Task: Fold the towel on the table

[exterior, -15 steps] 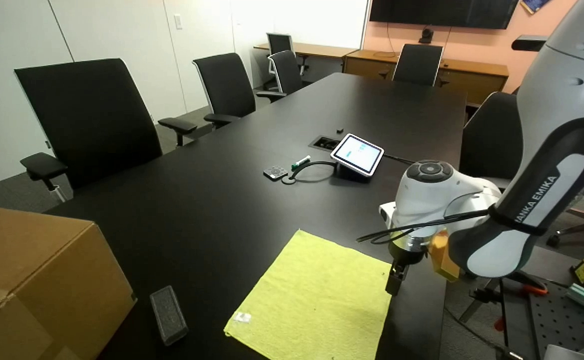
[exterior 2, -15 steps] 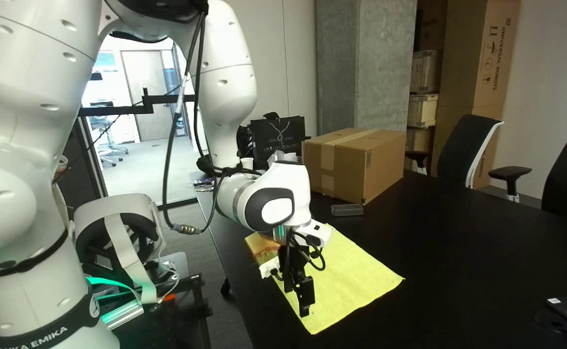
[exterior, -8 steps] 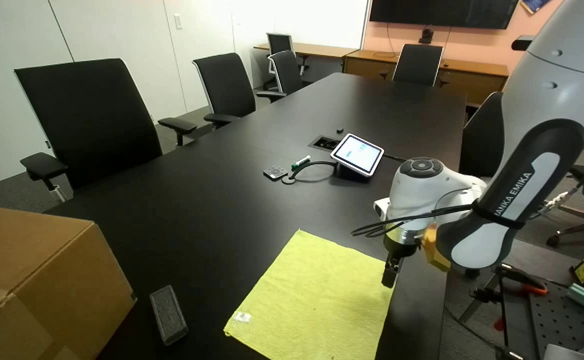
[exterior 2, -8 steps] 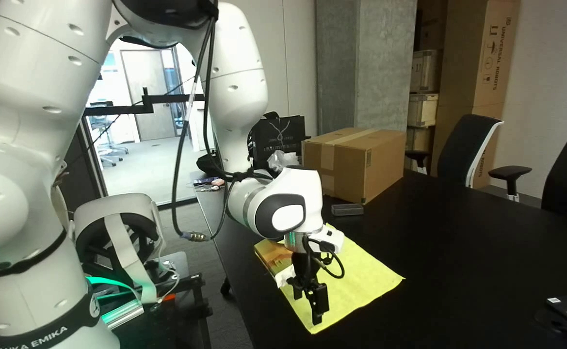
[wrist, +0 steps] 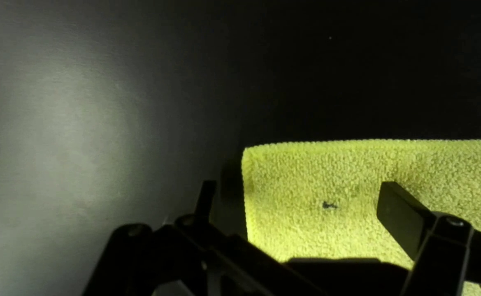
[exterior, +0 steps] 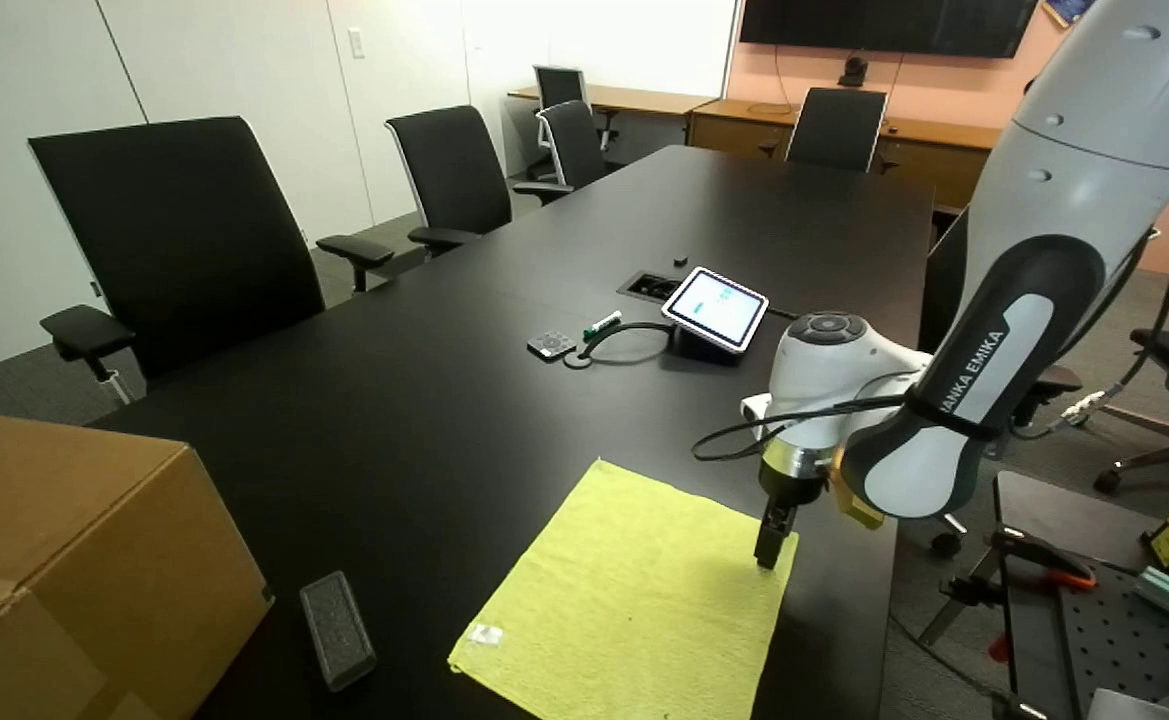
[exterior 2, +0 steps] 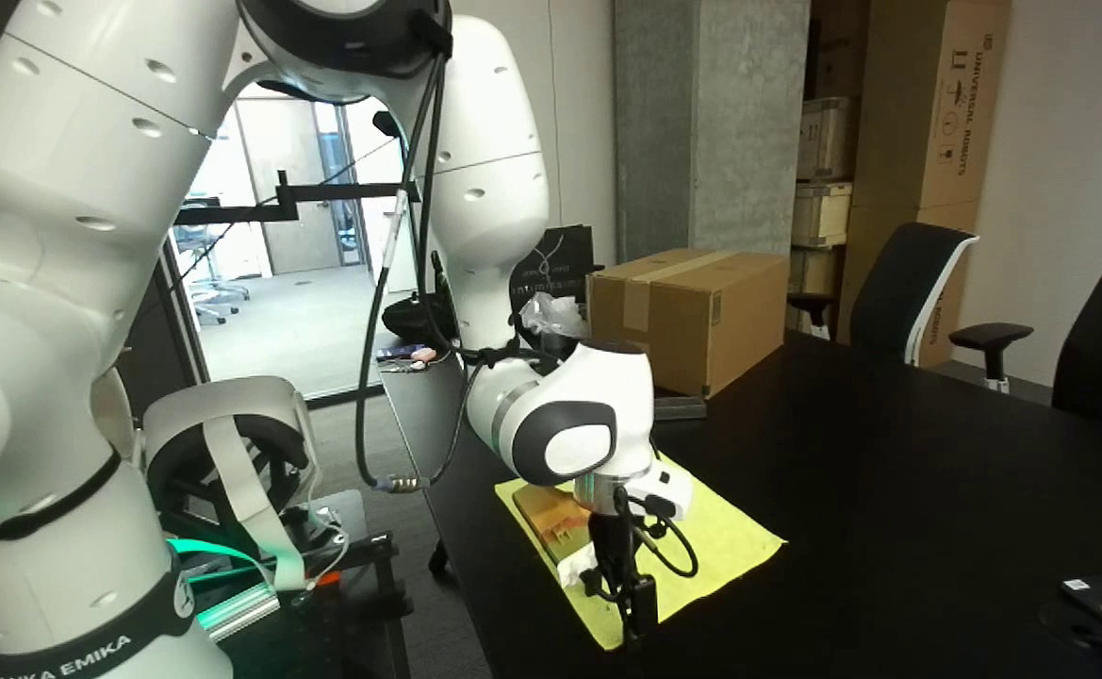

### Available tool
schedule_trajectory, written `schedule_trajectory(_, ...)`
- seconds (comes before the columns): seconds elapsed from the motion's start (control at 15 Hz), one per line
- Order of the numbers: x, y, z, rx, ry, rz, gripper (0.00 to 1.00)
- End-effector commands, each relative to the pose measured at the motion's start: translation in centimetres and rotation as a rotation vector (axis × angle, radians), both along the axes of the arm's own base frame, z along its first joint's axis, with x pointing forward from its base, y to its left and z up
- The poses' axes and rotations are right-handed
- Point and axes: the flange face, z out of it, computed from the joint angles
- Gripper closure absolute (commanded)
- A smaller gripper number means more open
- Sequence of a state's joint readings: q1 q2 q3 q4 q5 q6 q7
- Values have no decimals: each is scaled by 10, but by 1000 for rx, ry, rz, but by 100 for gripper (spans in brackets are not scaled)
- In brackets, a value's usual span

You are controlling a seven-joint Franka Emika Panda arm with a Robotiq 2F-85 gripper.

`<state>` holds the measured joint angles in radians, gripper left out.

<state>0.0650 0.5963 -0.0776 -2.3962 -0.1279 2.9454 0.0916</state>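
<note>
A yellow towel [exterior: 634, 600] lies flat and spread out on the black table [exterior: 424, 420]. It also shows in an exterior view [exterior 2: 720, 533], partly hidden behind the arm. In the wrist view a towel corner [wrist: 326, 172] with a small dark mark lies between the fingers. My gripper [exterior: 768, 560] points down over this corner; it also shows in an exterior view [exterior 2: 638, 622] and the wrist view [wrist: 298, 183]. It is open and empty. One finger is beyond the towel's edge, over bare table, the other over the towel. I cannot tell whether the fingertips touch.
A cardboard box [exterior: 144, 560] and a dark block [exterior: 337, 630] stand on the table beyond the towel. A tablet on a stand [exterior: 716, 308], a green marker [exterior: 602, 323] and a small square pad [exterior: 551, 346] lie farther along. A headset [exterior 2: 230, 424] is near the arm's base.
The gripper has moved along over the towel toward its corner, leftward and slightly up in an exterior view, rightward and down in an exterior view. The towel has not moved.
</note>
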Motion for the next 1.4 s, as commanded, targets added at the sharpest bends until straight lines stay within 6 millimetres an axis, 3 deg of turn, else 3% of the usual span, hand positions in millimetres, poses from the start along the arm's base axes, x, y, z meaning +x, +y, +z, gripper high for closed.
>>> schedule_trajectory(0.0, 5, -3, -14, 27, 17, 5, 0)
schedule_trajectory(0.2, 4, -2, -18, 30, 22, 4, 0)
schedule_trajectory(0.33, 4, -2, -15, 26, 22, 2, 15)
schedule_trajectory(0.47, 4, -4, -10, 11, 24, -6, 40)
schedule_trajectory(0.6, 2, -4, -6, 3, 27, -6, 52)
schedule_trajectory(0.8, -1, 2, 2, -6, 33, 6, 59)
schedule_trajectory(1.0, -2, 9, 11, -25, 38, 31, 59)
schedule_trajectory(1.13, -1, 12, 19, -41, 38, 48, 65)
schedule_trajectory(1.2, 0, 14, 24, -45, 39, 56, 81)
schedule_trajectory(1.33, 3, 15, 29, -57, 41, 68, 94)
